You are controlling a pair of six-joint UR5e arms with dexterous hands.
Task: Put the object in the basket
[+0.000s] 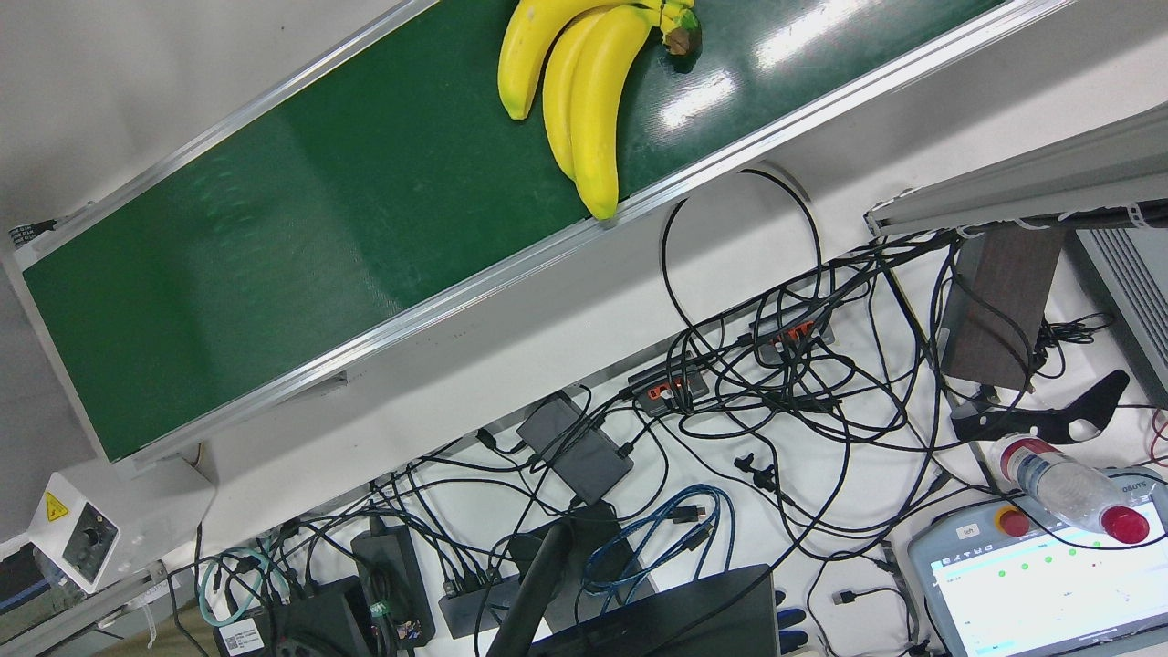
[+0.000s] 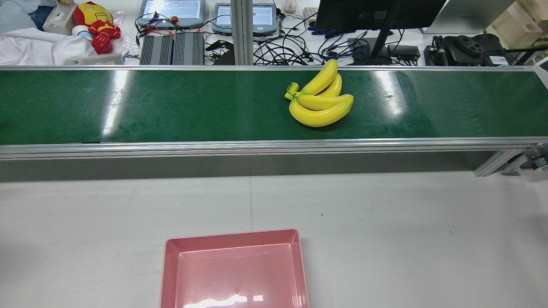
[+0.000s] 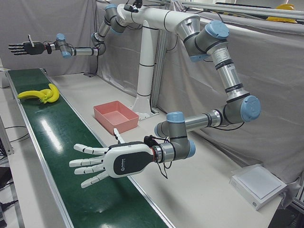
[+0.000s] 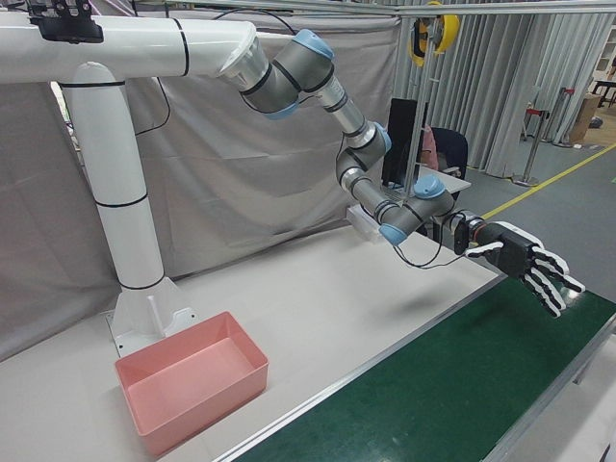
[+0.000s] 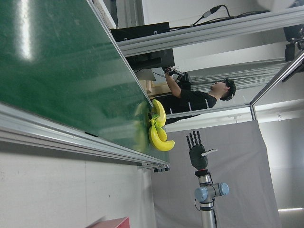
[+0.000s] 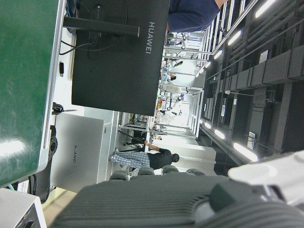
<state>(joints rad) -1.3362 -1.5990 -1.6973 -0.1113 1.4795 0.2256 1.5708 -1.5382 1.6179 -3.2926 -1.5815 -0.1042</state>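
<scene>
Green conveyor belt (image 2: 171, 107) with silver aluminium side rails runs the full width of the rear view. Below it lies a bare white table top (image 2: 385, 222).

**Task items**
- The bunch of yellow bananas with a green stem (image 2: 319, 100) lies on the belt right of centre. One tip reaches the upper rail, and the lower rail stays clear of it. In the front view a banana tip overlaps the rail edge.
- The pink rectangular plastic basket (image 2: 233, 234) sits at the bottom centre of the rear view, cut by the frame edge and well apart from the belt. Open table lies on both sides of it.

**Hands**
- The left hand (image 3: 107, 164), white-backed, hovers over the belt at lower centre of the left-front view. Its fingers are spread and it holds nothing.
- The right hand (image 4: 525, 262) hovers at the upper left of the left-front view. Its fingers are likewise spread and empty.
- Both hands are well apart from the bananas, which lie between them.

**Writing**
- "HUAWEI" reads on the back of a black monitor (image 6: 118, 57) and on a silver laptop lid (image 6: 78, 154).
- A yellow triangular warning label (image 1: 57, 505) shows on a white box at lower left of the front view.
</scene>
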